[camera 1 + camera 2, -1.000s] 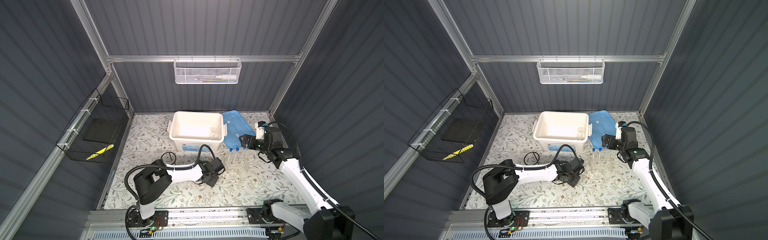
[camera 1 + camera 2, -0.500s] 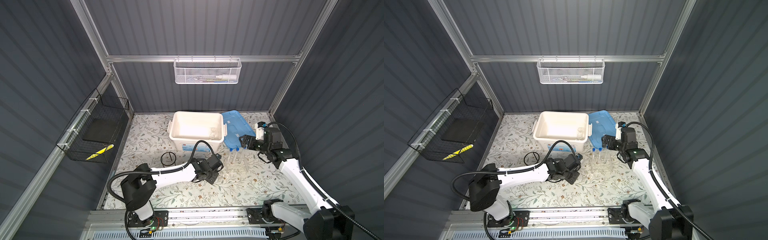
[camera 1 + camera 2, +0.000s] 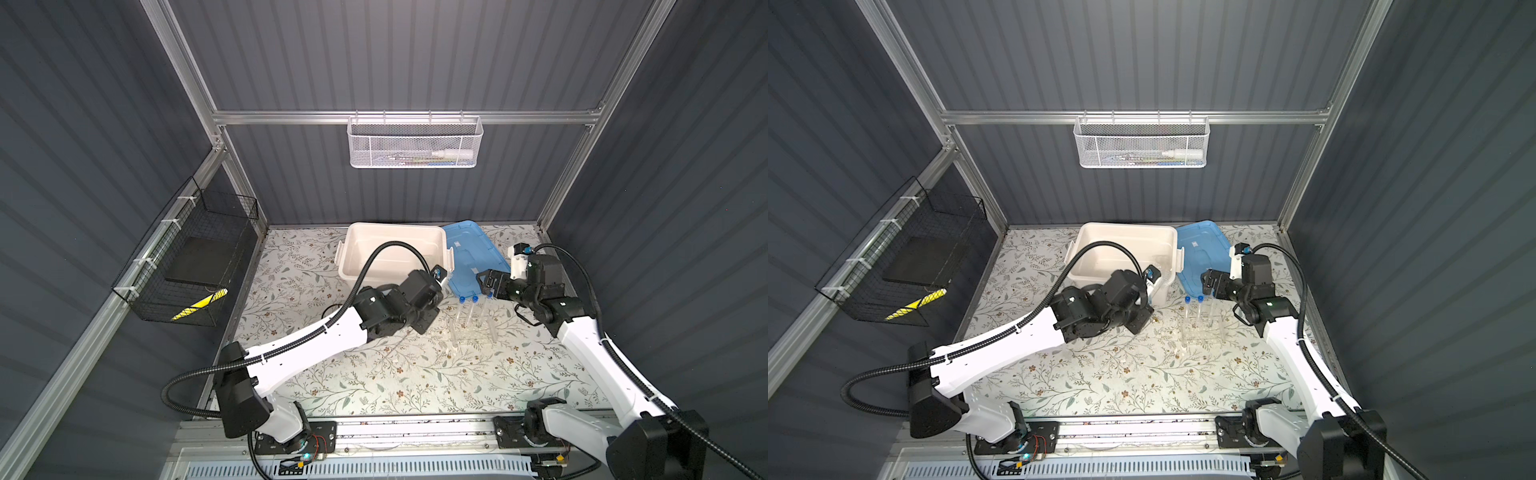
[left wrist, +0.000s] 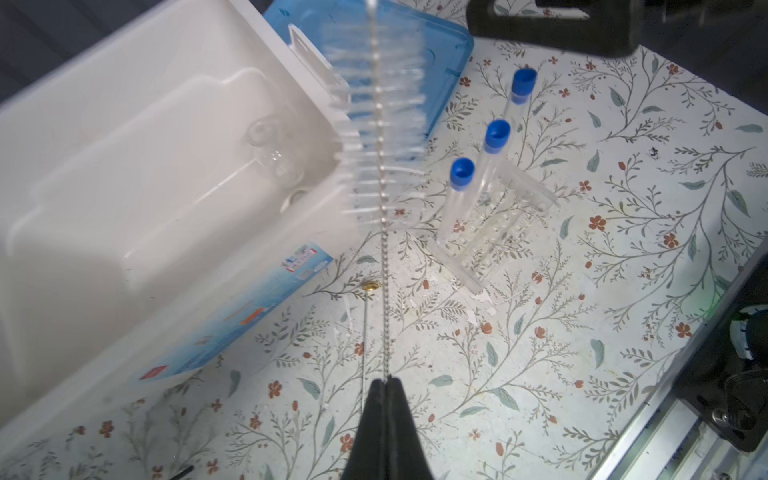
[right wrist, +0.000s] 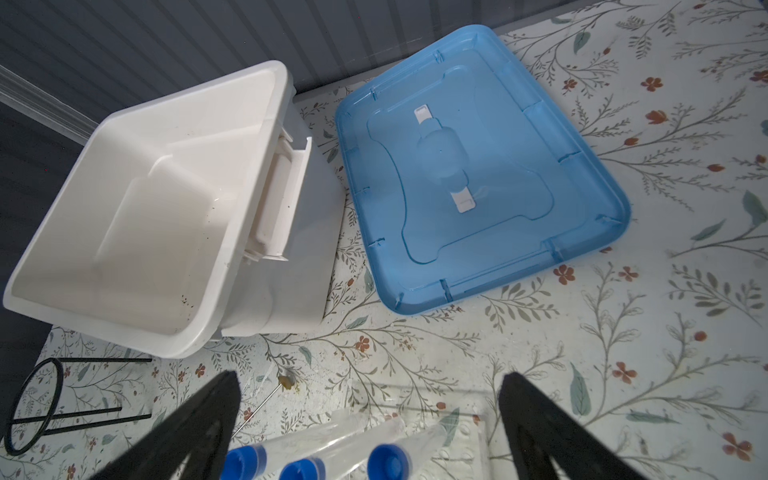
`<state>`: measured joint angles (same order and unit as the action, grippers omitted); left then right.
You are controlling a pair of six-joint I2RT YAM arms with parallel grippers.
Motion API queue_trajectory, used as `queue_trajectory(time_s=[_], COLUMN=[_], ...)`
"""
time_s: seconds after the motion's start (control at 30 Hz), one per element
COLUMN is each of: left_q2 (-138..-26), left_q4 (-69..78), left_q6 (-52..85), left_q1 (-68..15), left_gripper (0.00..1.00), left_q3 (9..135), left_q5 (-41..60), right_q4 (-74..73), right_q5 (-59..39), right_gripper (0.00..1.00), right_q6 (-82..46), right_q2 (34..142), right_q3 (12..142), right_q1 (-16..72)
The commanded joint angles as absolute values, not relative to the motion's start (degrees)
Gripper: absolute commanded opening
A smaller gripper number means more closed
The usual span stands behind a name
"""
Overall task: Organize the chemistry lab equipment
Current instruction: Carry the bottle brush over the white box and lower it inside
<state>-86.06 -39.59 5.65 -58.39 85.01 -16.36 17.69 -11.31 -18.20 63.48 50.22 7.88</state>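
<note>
Your left tool (image 4: 386,384) is clenched on the near end of the twisted-wire stem of a test tube brush (image 4: 379,124), with its jaws pressed together and only the wire between them. Pinching the stem at its end is leaving the whole bristled head free to lead. In the left wrist view that head is reaching out over the corner of the white storage box (image 4: 137,195), so you are probably carrying the brush to the box. Clear glassware (image 4: 270,153) is already lying in that corner of it. A thin rod (image 4: 364,340) is lying on the counter (image 4: 582,291) below the stem, untouched.

Just beside the brush head, three blue-capped test tubes (image 4: 496,135) are standing in the clear rack (image 4: 494,232) on the counter.

Your right tool (image 5: 368,376) is spread wide and gripping nothing. It is hovering above the caps with one finger to either side of the row. That looks like a ready position, either to take a tube or to steady the rack while the left arm is working nearby. The light rack could tip if the brush stem swings into it.

Farther out, the blue lid (image 5: 478,166) is lying inner side up next to the box. The black wire tripod (image 5: 37,403) appears to be standing upright on the counter near the box's front.
</note>
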Motion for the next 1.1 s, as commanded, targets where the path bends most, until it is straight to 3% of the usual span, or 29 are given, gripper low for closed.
queue_trajectory(time_s=[0.0,0.47,1.07], left_q2=[-87.2,-100.6,-118.8], left_q4=[-45.2,-43.7,-41.9], left_q6=[-3.1,-19.3,-19.8], left_q1=[-54.4,-41.2,-34.8], left_gripper=[0.03,0.02,0.02], left_q3=[89.9,101.4,111.7], left_q5=[-15.9,-9.0,-3.0], right_q4=[17.4,17.6,17.7], right_q5=[-12.1,-12.0,-11.6], right_gripper=[0.99,0.99,0.99], right_q6=[-18.6,-18.5,-18.2], right_q2=[63.6,63.3,63.8], right_q3=[49.7,49.6,49.7], right_q1=[7.8,7.8,7.8])
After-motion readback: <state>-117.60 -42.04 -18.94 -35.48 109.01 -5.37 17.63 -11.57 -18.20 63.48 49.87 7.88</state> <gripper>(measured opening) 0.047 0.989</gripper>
